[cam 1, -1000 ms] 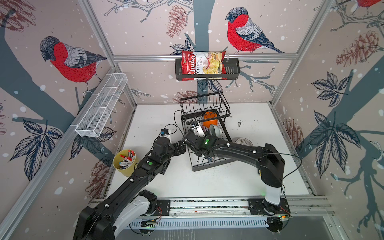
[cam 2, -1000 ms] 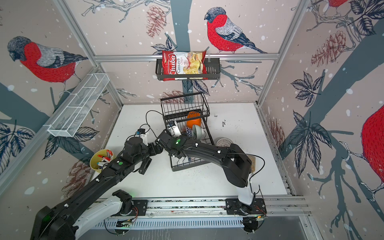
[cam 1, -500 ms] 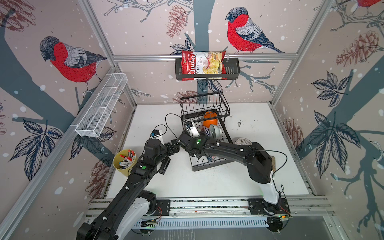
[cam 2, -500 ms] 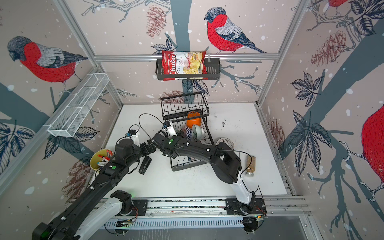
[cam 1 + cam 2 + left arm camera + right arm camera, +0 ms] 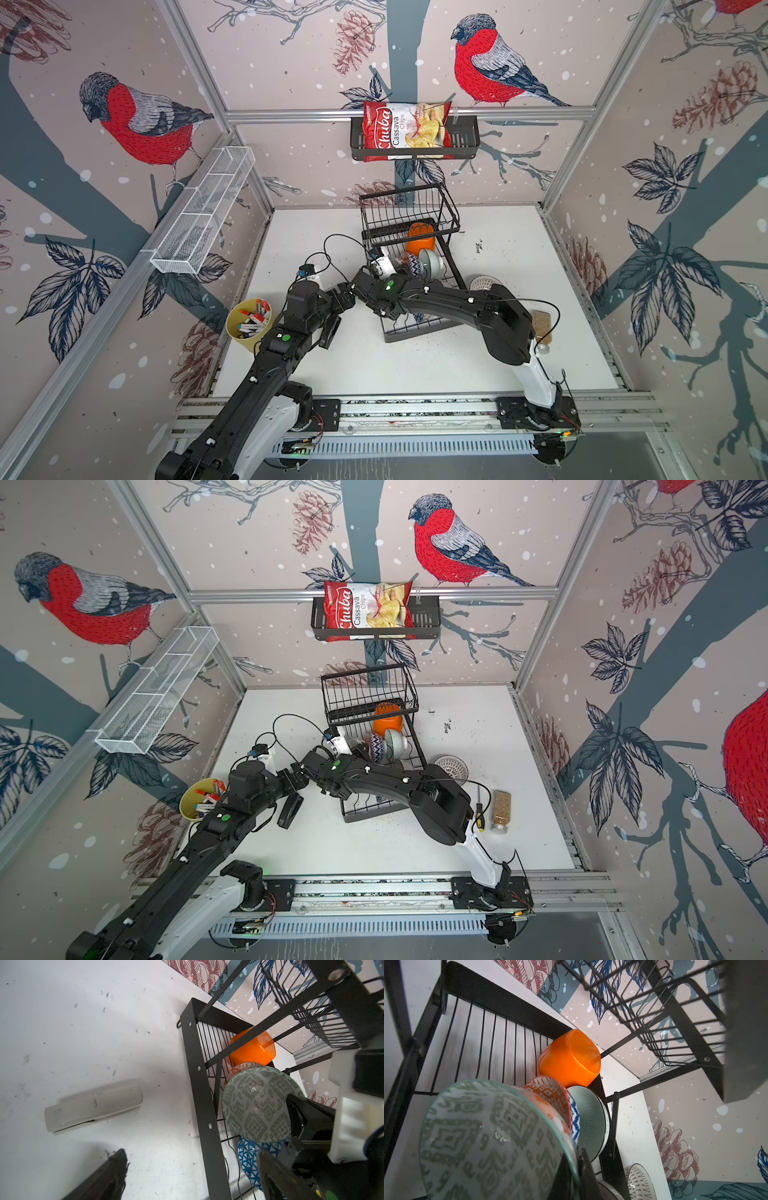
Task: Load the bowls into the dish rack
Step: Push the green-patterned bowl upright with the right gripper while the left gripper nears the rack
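The black wire dish rack (image 5: 417, 330) (image 5: 374, 808) stands mid-table. Leaning in a row on its base are an orange bowl (image 5: 420, 241) (image 5: 571, 1059), a red patterned bowl (image 5: 548, 1093), a blue one (image 5: 575, 1118) and a pale mint one (image 5: 432, 264) (image 5: 589, 1122). My right gripper (image 5: 578, 1169) is shut on the rim of a grey-green patterned bowl (image 5: 488, 1136) (image 5: 255, 1105), held on edge over the rack's left side; its wrist hides that bowl in both top views. My left gripper (image 5: 338, 313) (image 5: 191, 1178) hangs open and empty by the rack's left frame. Another blue bowl (image 5: 247, 1157) lies lower in the rack.
A grey patterned bowl (image 5: 484, 284) (image 5: 639, 1182) sits on the table right of the rack. A white stapler (image 5: 93, 1105) lies left of it. The yellow pen cup (image 5: 249, 324), spice jar (image 5: 542, 328), screwdriver (image 5: 478, 812), white mesh trough (image 5: 203, 216) and chips shelf (image 5: 415, 141) ring the space.
My left arm has drawn back to the left, away from the rack, jaws still open. The right gripper has turned a little with the bowl.
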Robot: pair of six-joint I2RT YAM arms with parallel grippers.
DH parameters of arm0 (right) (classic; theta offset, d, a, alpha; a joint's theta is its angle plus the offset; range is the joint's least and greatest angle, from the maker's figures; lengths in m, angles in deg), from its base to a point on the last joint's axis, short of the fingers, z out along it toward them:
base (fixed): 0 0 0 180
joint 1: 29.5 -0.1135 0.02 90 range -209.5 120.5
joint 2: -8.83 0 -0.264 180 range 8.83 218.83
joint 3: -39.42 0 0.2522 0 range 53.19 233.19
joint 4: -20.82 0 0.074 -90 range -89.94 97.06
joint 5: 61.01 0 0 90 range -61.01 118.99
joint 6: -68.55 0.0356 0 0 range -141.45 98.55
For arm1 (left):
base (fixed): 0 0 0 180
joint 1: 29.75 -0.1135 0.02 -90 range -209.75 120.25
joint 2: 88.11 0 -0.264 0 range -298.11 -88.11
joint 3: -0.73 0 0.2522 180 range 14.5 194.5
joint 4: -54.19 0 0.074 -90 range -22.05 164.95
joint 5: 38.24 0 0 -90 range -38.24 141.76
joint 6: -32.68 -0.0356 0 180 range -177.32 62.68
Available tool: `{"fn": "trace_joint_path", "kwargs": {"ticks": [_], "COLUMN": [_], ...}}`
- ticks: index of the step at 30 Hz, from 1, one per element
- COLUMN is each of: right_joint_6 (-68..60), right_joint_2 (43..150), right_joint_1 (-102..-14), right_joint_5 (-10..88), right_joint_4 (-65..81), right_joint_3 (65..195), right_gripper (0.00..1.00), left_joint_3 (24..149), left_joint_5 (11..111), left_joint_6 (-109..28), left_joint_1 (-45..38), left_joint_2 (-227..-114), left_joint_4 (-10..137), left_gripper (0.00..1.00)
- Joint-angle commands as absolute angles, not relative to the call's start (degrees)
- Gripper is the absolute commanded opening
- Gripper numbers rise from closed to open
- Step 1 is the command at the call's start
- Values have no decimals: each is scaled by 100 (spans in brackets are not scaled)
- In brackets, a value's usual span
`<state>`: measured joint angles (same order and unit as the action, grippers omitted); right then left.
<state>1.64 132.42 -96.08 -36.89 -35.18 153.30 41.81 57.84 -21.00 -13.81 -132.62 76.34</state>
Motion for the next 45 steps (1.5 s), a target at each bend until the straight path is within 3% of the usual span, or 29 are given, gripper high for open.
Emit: {"fn": "trace_joint_path", "kwargs": {"ticks": [1, 25, 36, 45], "right_joint_6": [404, 567, 511, 494], "right_joint_2": [13327, 14117, 13859, 13872], "right_joint_1": [-9617, -9490, -9414, -9323], "right_joint_5": [-4062, -4663, -4394, -4325], "right_joint_4": [-3680, -3839, -3383, -3302], "right_joint_3": [15382, 15947, 15630, 15637], "right_gripper": [0, 0, 0, 0], "left_joint_3": [4174, 4203, 4271, 4292], "left_joint_5": [6072, 5785, 5775, 5497], "left_joint_6": [-2066, -2084, -2005, -1985], "left_joint_1": [-1393, -1464, -1867, -1961], "left_joint_2": [-13223, -13103, -13990, -13791], "left_joint_4": [7270, 7397, 7302, 7413], "left_gripper": [96, 96, 96, 96]}}
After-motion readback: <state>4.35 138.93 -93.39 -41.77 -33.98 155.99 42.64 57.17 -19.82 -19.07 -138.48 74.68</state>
